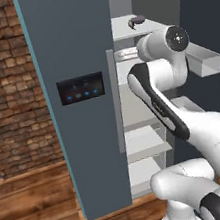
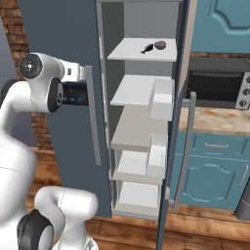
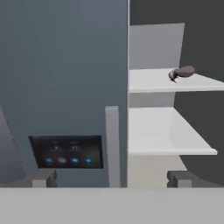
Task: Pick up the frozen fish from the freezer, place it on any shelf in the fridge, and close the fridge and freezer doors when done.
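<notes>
While the gripper (image 3: 112, 178) hangs wide open and empty before the open cabinet, the frozen fish (image 2: 147, 48) lies beside a maroon lump (image 2: 160, 45) near the top shelf's (image 2: 129, 51) right front edge.

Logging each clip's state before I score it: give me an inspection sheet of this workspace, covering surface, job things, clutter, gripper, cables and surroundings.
Surface: pale grey shelves inside the open compartment; wood floor below.
Job things: frozen fish lies on the top shelf, untouched. The door with the black panel is shut; the plain door with the bar handle is open.
Clutter: dark maroon lump right beside the fish; whether they touch cannot be told.
Gripper: gripper open, empty, apart from the fish and facing the shelves.
Cables: nothing seen.
Surroundings: brick wall, teal cabinets, oven, counter.
</notes>
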Motion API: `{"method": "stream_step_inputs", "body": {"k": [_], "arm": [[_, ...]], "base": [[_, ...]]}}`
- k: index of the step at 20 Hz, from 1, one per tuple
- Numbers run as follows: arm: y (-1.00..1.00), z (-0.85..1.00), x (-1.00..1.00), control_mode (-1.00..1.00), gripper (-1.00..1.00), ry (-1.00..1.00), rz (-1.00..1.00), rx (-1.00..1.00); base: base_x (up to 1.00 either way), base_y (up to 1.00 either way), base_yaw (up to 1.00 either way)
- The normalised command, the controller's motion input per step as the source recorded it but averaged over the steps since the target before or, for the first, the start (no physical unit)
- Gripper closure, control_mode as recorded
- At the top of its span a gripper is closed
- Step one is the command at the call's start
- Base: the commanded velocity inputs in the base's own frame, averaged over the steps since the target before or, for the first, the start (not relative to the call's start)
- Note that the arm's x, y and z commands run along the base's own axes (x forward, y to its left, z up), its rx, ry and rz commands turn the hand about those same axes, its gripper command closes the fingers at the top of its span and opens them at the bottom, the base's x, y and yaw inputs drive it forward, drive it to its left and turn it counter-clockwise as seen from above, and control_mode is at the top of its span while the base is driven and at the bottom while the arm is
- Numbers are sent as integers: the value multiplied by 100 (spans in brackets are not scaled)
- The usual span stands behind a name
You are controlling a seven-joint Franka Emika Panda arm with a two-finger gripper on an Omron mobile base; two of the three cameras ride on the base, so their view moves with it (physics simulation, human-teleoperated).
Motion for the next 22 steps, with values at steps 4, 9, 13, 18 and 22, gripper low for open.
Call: {"method": "stream_step_inputs", "body": {"k": [4, 9, 13, 18, 22], "arm": [[-53, -19, -100, -100, -100, -11, 0, 0], [-56, -1, -100, -100, -100, -12, 0, 0], [-67, 18, -100, -100, -100, -10, 0, 2], [-84, 37, -100, -100, -100, 0, 0, 4], [-100, 18, -100, -100, -100, 8, 0, 9]], "base": [[0, 0, 0], [0, 0, 0], [0, 0, 0], [0, 0, 0], [0, 0, 0]]}}
